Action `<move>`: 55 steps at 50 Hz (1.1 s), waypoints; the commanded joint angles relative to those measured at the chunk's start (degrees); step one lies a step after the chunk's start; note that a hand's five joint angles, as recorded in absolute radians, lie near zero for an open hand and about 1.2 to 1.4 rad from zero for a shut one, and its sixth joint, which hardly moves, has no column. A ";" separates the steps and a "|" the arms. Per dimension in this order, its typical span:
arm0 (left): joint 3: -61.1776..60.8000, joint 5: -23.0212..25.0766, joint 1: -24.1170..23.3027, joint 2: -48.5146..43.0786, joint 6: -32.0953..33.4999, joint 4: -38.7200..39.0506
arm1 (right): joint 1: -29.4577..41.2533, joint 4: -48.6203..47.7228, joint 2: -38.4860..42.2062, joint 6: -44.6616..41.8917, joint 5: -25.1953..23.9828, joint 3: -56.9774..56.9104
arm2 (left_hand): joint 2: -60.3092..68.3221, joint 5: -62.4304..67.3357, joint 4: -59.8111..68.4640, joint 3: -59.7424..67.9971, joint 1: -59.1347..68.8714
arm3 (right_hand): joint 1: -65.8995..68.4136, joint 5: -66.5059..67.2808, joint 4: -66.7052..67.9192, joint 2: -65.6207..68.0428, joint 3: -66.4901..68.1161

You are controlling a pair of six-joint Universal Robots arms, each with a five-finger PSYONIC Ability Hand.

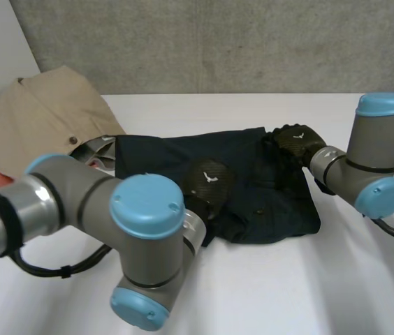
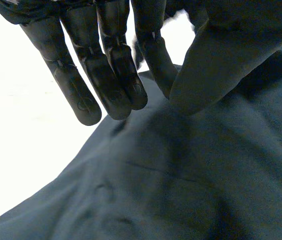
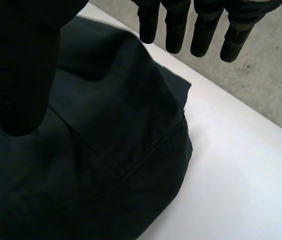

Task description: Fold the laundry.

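The dark garment (image 1: 253, 185) lies in the middle of the bench (image 1: 288, 286). The left hand (image 1: 209, 183) over its near part and the right hand (image 1: 296, 143) over its far right corner are both wide and hold nothing, probably to find edges for grasping.

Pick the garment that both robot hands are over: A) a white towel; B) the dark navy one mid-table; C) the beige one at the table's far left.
B: the left hand and right hand are both over the dark navy garment; the beige garment lies aside.

Emblems (image 1: 211, 177) mark left robot hand (image 1: 204, 192), right robot hand (image 1: 288, 148).
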 commanded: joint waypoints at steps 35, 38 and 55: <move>-11.15 8.40 -1.96 7.36 -4.12 3.17 | 0.81 -1.76 -14.13 -1.77 3.24 12.06 | -40.96 -38.55 -41.10 -40.75 -38.20 | 65.13 66.65 66.05 65.73 65.94; -9.57 8.31 -2.14 4.28 -3.85 4.23 | 0.73 -1.76 -15.10 -1.86 3.42 12.94 | -40.29 -37.88 -40.43 -40.08 -37.53 | 65.13 66.65 66.05 65.73 65.94; -6.03 7.43 1.55 3.26 -1.39 5.46 | 0.55 -1.14 -18.18 -6.24 5.27 17.25 | 11.67 14.08 11.53 11.88 14.43 | 65.13 66.65 66.05 65.73 65.94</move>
